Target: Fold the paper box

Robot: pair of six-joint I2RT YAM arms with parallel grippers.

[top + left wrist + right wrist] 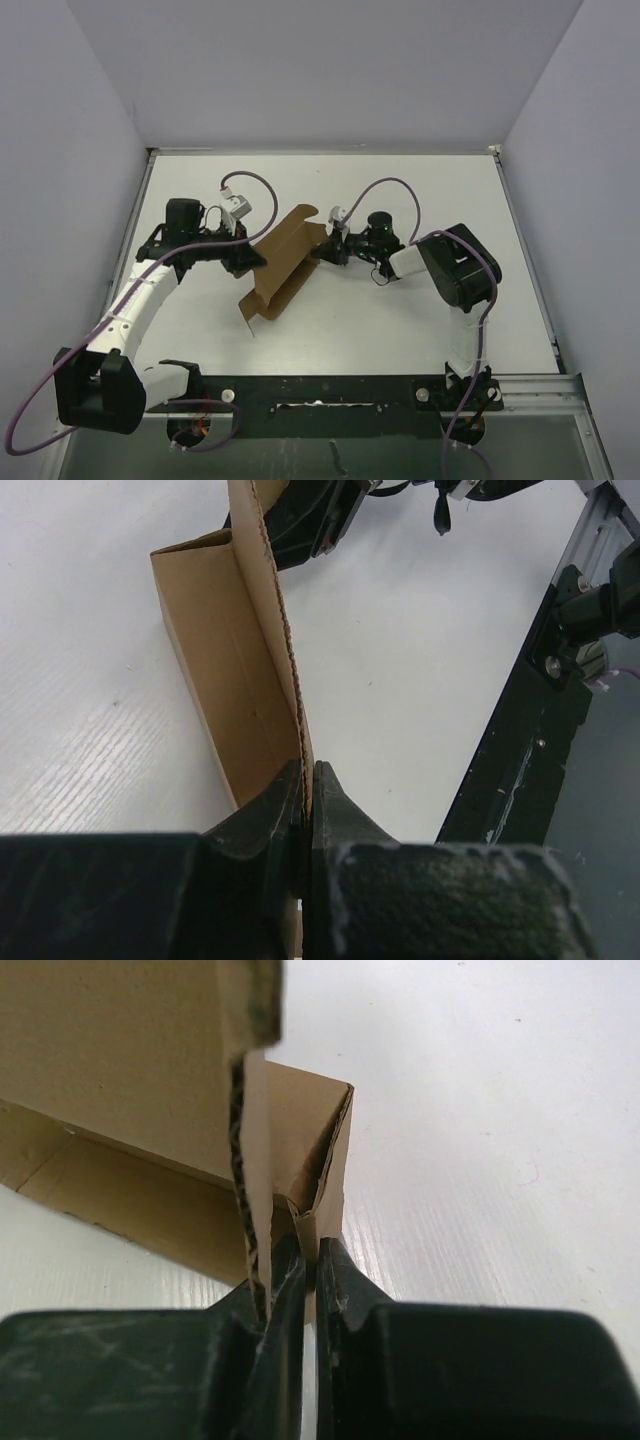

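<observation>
At 6 o'clock in the overhead view, nearest the lens, a black mounting rail [330,392] carries the bases of both arms along the table's near edge. Beyond it spreads the white table [400,190], closed in on three sides by pale walls [320,70]. The left arm [140,300] reaches in from 8 o'clock and the right arm [455,268] from 4 o'clock. Between them, just left of the table's centre, the paper box [285,262] rests half-formed, a brown cardboard trough running from 7 o'clock to 1 o'clock with one long wall raised. The left gripper [243,258], at the box's 9 o'clock side, is clamped on the top edge of that upright wall. The right gripper [322,250], at the box's 3 o'clock side, is pinched tight on a cardboard flap at the box's end corner.
</observation>
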